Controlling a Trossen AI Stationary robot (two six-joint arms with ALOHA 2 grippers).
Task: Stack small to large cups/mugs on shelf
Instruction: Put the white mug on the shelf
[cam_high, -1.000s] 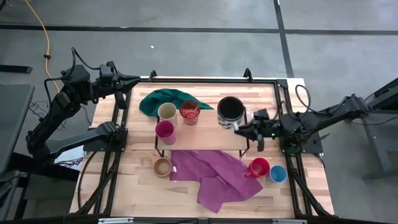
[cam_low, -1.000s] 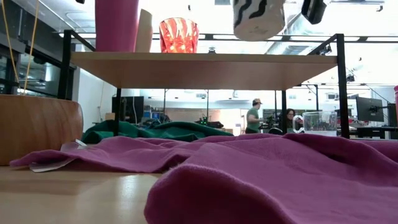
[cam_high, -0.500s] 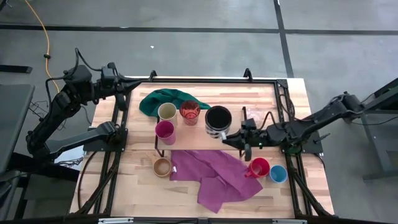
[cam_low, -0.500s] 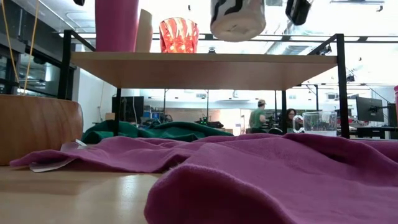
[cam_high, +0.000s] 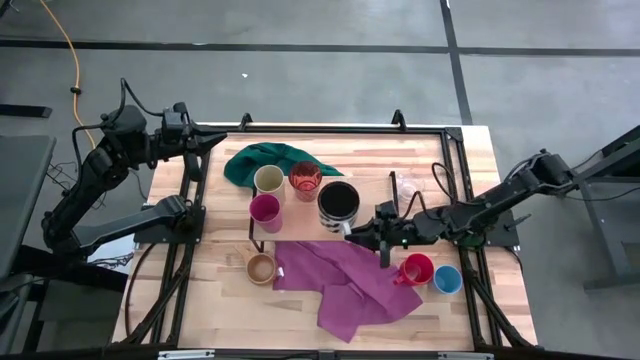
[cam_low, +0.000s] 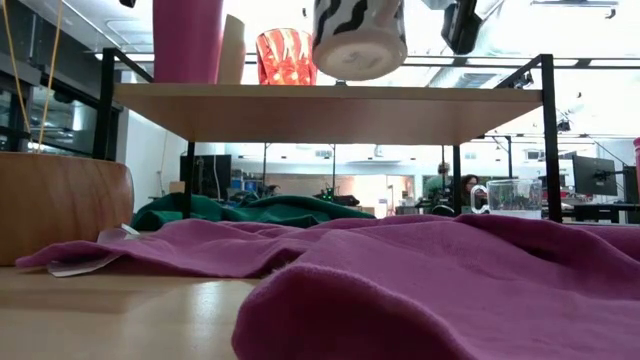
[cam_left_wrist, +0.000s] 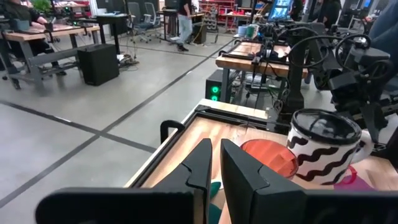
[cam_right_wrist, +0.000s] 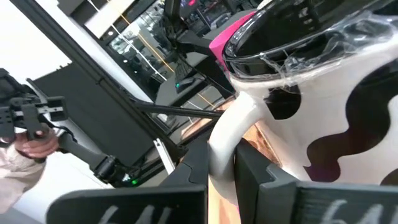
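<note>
The black-and-white striped mug (cam_high: 338, 203) hangs over the light-wood shelf (cam_high: 375, 196), held by my right gripper (cam_high: 362, 229), which is shut on it. In the low view the mug (cam_low: 358, 38) is clear of the shelf board (cam_low: 330, 98). A cream cup (cam_high: 268, 180), a translucent red cup (cam_high: 305, 180) and a magenta cup (cam_high: 265, 210) stand on the shelf's left part. The wooden cup (cam_high: 261, 267), red mug (cam_high: 416, 269) and blue cup (cam_high: 447, 280) stand on the table. My left gripper (cam_high: 213, 139) waits shut at the table's far left corner. My right gripper pinches the striped mug's white handle (cam_right_wrist: 225, 134) between its two fingers (cam_right_wrist: 264, 171). It comes level from the table's right, and the handle stands on the mug's right near side. The mug is lifted clear of the shelf board, roughly upright and a little tilted (cam_low: 358, 38).
A purple cloth (cam_high: 345, 282) lies on the table in front of the shelf, a green cloth (cam_high: 262, 160) behind it. A clear glass (cam_low: 515, 196) stands beyond the shelf's right end. The shelf's right part is bare board. People show in the room behind.
My right gripper has carried the striped mug over the shelf toward the table's left and a little toward its near edge, closer to the translucent red cup, and slightly lower. It has stayed shut on the mug's handle.
</note>
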